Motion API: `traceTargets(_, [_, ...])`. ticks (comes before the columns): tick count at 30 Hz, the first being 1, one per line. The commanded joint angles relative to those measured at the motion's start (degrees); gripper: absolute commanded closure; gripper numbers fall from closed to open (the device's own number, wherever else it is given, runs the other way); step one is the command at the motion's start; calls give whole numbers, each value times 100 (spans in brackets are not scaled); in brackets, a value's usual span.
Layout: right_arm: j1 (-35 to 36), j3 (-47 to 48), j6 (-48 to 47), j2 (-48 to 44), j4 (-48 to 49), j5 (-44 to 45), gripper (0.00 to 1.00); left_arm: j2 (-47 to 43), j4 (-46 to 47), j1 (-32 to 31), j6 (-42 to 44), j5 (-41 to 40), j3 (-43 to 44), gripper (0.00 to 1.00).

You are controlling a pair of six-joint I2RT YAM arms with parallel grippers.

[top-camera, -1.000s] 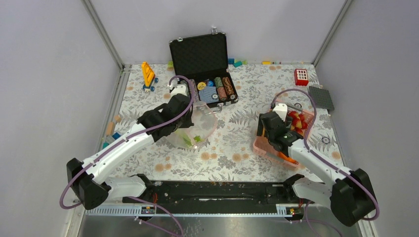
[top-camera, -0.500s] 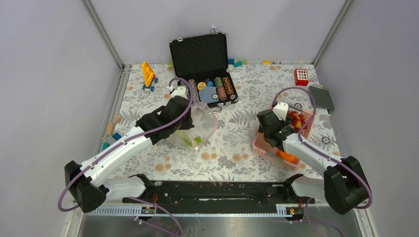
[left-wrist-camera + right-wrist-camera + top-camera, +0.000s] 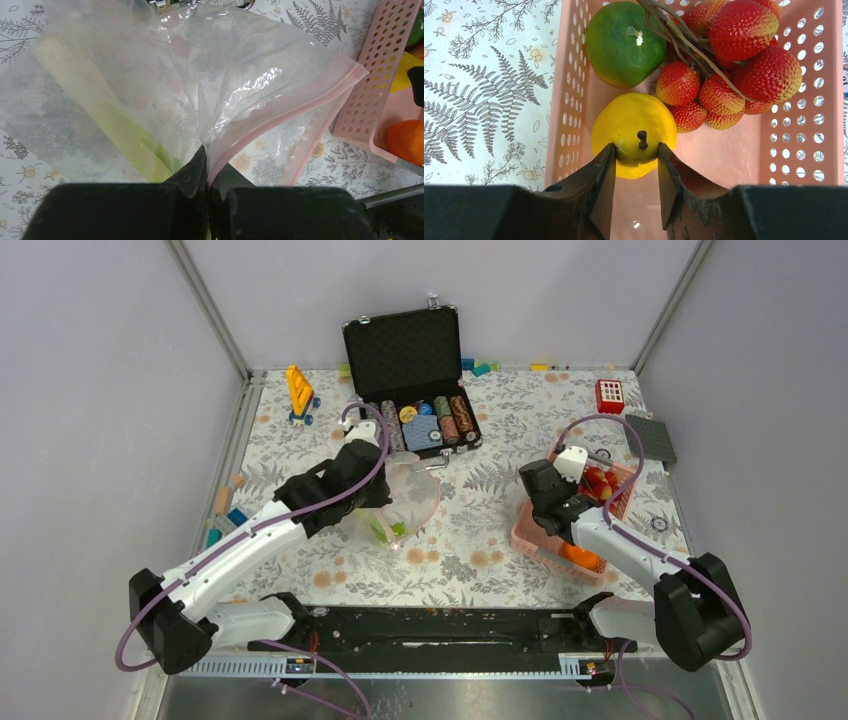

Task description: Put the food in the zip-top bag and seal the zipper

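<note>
Floral tablecloth (image 3: 480, 530) covers the whole table, with grey walls round it.

Left gripper (image 3: 206, 150): we see the fingers pinched fully together on the bag (image 3: 210, 65) at its mouth edge, right on the pink zipper (image 3: 300, 102). The bag fans out from the pinch with its mouth gaping. The celery (image 3: 125, 135) lies inside. In the top view the left arm hides part of the bag.

Right gripper (image 3: 635, 150): the fingers are closed partway onto the lemon (image 3: 634, 125), one tip against each side. The lemon sits on the floor of the pink basket (image 3: 566, 100). Just past it are the green fruit (image 3: 624, 42) and the red cluster (image 3: 734, 65) on brown stems, and the cluster touches the lemon. The orange (image 3: 578, 556) is at the basket's near end, partly under the right arm.

Behind the bag, an open black case (image 3: 405, 350) holds rows of chips (image 3: 440, 420). We find their markings too small to read. A yellow toy (image 3: 299, 390) stands far left. A red block (image 3: 609, 396) with white squares and a dark plate (image 3: 650, 438) lie far right.
</note>
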Motion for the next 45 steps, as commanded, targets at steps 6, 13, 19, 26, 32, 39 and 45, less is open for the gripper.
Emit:
traceTargets(6, [-48,201,12,-505,-390,345,79,-250,323,6,-24,172,-4,100])
traceTargets(13, [-48,140,-306,-1834,-830,-158,80,-298,347,12,-30,231,37,100])
traceTargets(19, [-48,173,-681,-3261,-1107,-1195,83,-229,426,7,-31,451,92,100])
traceTargets(26, [-48,407,-888,-3970,-198,-4881,85,-194,590,4,-1,851,157,100])
traceTargets(32, [101,487,-144,-3137,1663,-7215,87,-152,750,-131,-92,1013,226,100])
traceTargets(39, [994,1080,-606,-1955,1922,-6775,87,28,752,-297,-164,1240,413,100])
traceTargets(45, [1273,1342,-906,-1178,1721,-6044,75,-79,391,-457,-314,1249,642,100])
